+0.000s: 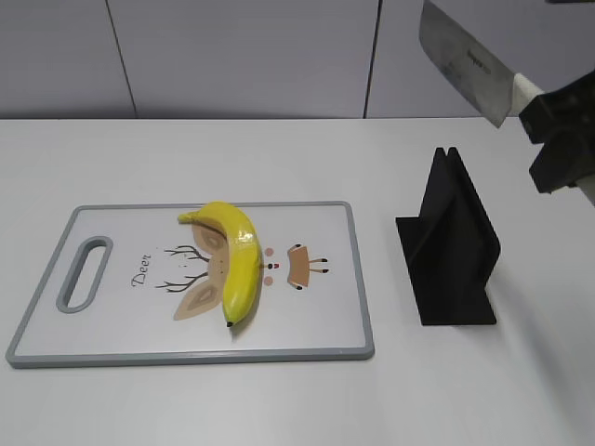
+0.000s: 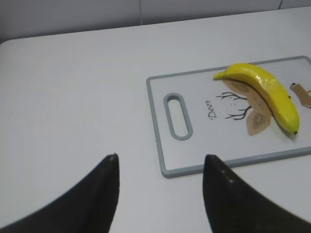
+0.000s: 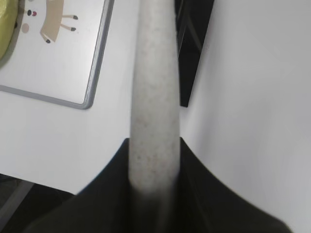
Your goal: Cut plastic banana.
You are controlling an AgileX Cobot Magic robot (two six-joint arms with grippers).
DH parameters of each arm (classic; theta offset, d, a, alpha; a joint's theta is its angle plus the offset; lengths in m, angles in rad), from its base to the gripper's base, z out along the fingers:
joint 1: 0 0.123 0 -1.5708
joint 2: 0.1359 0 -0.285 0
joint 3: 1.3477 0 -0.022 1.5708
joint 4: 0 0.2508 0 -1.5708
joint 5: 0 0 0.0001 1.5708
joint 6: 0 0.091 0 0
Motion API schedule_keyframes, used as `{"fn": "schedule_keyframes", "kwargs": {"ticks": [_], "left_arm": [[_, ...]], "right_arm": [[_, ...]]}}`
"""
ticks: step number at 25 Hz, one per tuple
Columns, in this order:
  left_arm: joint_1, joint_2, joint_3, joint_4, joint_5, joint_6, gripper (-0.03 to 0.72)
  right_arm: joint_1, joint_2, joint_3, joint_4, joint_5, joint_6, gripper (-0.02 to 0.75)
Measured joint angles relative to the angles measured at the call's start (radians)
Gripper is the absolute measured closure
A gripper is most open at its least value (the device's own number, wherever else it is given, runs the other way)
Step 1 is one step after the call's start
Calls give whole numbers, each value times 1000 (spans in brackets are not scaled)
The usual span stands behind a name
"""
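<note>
The plastic banana [image 1: 237,255] is glossy yellow and lies on a white cutting board [image 1: 112,325] with a grey rim and a deer drawing. It also shows in the left wrist view [image 2: 267,94], and its edge shows in the right wrist view [image 3: 7,29]. My right gripper [image 1: 556,139] is shut on the pale handle [image 3: 154,97] of a cleaver [image 1: 460,60], held high at the upper right, above a black stand. My left gripper [image 2: 160,167] is open and empty, above the table left of the board's handle slot [image 2: 177,116].
A black knife stand [image 1: 451,246] sits on the white table [image 1: 521,390] right of the board; it also shows in the right wrist view [image 3: 194,43]. A grey wall runs along the back.
</note>
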Motion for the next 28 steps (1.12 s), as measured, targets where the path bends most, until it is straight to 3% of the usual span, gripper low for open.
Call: {"fn": "schedule_keyframes", "kwargs": {"ticks": [4, 8, 14, 21, 23, 28], "left_arm": [[0, 108, -41, -48, -140, 27, 46], [0, 247, -90, -79, -226, 103, 19], [0, 509, -239, -121, -233, 303, 22], [-8, 838, -488, -258, -110, 652, 50], [-33, 924, -570, -283, -51, 705, 62], [-170, 1127, -748, -298, 55, 830, 87]], "right_arm": [[-9, 34, -76, -23, 0, -92, 578], [-9, 111, -175, -30, 12, -222, 578], [-9, 247, -334, -30, 51, -449, 578], [-10, 378, -468, 29, 98, -759, 578], [-10, 405, -487, 67, 97, -850, 578], [-10, 453, -497, 154, 96, -1165, 578]]}}
